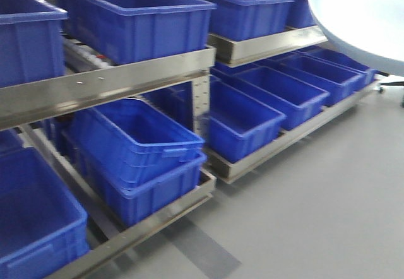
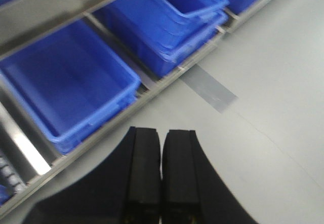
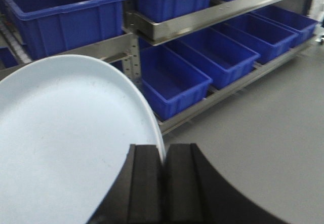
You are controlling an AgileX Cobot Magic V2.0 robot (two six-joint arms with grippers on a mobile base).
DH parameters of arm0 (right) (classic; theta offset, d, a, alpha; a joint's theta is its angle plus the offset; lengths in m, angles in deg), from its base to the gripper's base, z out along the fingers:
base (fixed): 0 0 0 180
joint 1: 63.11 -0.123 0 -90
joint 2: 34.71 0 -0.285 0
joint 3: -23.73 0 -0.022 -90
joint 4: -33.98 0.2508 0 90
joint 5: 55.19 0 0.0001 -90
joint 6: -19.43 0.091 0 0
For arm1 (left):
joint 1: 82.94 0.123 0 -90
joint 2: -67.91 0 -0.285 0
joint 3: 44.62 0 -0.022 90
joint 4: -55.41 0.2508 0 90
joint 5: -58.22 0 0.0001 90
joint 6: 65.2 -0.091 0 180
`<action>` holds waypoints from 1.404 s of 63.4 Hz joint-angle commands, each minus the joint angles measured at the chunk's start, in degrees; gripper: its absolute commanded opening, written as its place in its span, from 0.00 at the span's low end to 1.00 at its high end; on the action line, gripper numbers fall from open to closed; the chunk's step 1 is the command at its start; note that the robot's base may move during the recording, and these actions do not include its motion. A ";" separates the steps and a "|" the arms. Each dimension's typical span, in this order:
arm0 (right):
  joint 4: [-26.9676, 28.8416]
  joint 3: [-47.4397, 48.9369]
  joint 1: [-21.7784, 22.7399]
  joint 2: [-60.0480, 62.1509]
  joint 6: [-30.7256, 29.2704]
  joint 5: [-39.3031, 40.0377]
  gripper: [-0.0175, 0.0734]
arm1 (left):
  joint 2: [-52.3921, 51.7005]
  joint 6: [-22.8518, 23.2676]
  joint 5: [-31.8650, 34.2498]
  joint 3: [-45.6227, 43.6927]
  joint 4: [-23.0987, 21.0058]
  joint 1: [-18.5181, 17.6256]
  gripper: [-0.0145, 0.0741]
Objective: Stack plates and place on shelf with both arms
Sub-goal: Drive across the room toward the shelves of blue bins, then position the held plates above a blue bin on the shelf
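A bare grey floor runs along steel racking loaded with blue crates, and you are working in the aisle in front of it. Closest in, your right gripper is clenched on the rim of a white plate, which fans out to the left of its fingers and hangs in the air, off any surface. Only this one plate shows, and you cannot tell whether a second lies beneath it. Your left gripper has its pads pressed together on nothing, above the floor. Open it and bring it to the plate's free edge to share the weight, since a one-sided rim pinch may let the glossy plate swing. Further ahead of the right gripper, the shelf offers crates rather than bare tiers, so approach level and clear the front rail.
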 commanded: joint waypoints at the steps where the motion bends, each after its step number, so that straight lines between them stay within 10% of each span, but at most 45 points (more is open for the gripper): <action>1: -0.47 1.73 0.28 -0.02 -0.04 6.30 0.22 | -0.33 0.27 4.13 -1.44 -0.20 -0.24 0.26; 89: -0.47 1.73 0.28 -0.02 -0.04 6.30 0.22 | -0.33 0.27 4.13 -1.44 -0.20 -0.24 0.26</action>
